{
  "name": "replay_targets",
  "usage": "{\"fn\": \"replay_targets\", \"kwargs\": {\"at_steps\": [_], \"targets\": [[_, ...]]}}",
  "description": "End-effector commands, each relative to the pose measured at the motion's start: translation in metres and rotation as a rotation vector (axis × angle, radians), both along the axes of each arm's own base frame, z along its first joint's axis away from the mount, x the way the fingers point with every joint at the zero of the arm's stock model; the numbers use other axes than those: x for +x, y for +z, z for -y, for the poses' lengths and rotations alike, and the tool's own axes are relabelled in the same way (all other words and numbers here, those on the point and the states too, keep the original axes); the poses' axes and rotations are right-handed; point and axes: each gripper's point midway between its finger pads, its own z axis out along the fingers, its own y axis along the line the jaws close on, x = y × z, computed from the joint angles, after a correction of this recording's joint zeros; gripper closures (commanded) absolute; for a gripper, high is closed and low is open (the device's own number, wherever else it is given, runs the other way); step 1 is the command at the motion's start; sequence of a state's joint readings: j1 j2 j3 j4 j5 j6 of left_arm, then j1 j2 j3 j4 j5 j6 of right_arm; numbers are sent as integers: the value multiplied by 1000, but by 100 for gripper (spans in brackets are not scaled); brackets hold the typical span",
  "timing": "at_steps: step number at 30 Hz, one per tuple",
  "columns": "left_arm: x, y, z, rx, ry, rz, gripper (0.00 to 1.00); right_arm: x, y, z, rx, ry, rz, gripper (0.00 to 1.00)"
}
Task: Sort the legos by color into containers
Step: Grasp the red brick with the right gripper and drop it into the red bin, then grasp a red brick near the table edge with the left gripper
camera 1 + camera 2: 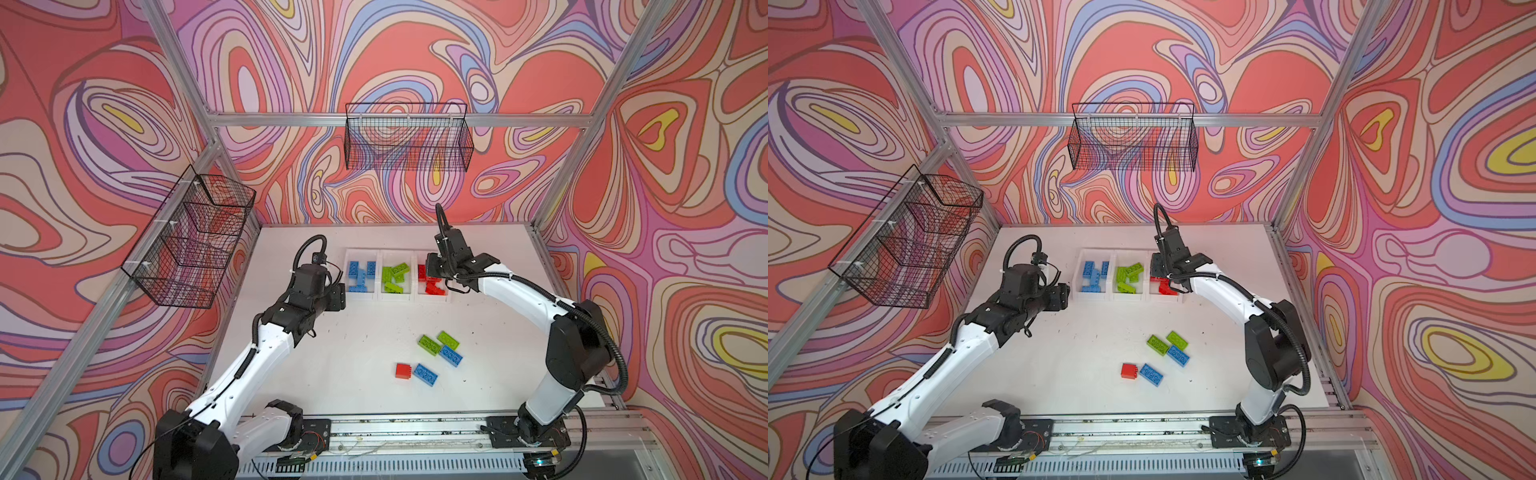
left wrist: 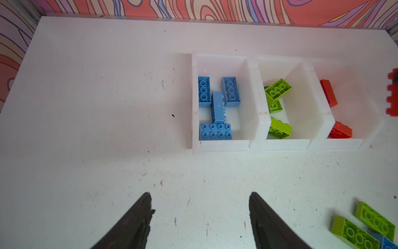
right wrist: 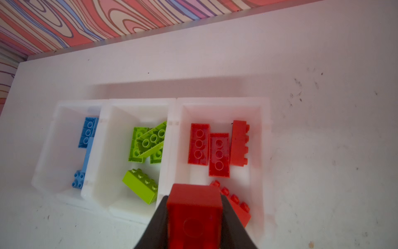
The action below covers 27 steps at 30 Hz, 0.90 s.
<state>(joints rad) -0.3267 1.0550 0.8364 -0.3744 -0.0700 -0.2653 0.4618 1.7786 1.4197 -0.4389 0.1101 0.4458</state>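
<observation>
While a red brick was held clamped in the right gripper over the red bin's near wall, the left gripper was seen spread and empty above the table.
If released there, the brick could be caught on the rim and tipped out; five legos were seen unsorted on the table.

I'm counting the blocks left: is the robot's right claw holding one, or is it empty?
Holding one. The right gripper is shut on a red block, pinched between its fingers, over the red bin.
</observation>
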Motion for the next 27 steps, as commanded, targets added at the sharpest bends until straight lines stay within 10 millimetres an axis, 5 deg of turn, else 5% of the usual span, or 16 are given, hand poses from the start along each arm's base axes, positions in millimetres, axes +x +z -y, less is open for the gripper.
{"fn": "replay_targets", "kwargs": {"at_steps": [1,7,9,14,22,27], "targets": [[-18,-10,1,-14,-20,-31,26,17,-10,-3,-37,54,1,75],[-27,-13,4,7,-41,-28,27,32,-28,6,-51,42,-23,69],[-27,-14,10,24,-68,-29,27,36,-30,9,-63,35,-23,54],[-27,-11,27,102,-149,-21,27,37,-20,13,-65,28,-1,37],[-35,-19,73,191,-382,-8,26,25,6,42,-71,-25,52,36],[-50,-33,120,256,-621,-22,24,11,21,62,-61,-57,88,36]]}}
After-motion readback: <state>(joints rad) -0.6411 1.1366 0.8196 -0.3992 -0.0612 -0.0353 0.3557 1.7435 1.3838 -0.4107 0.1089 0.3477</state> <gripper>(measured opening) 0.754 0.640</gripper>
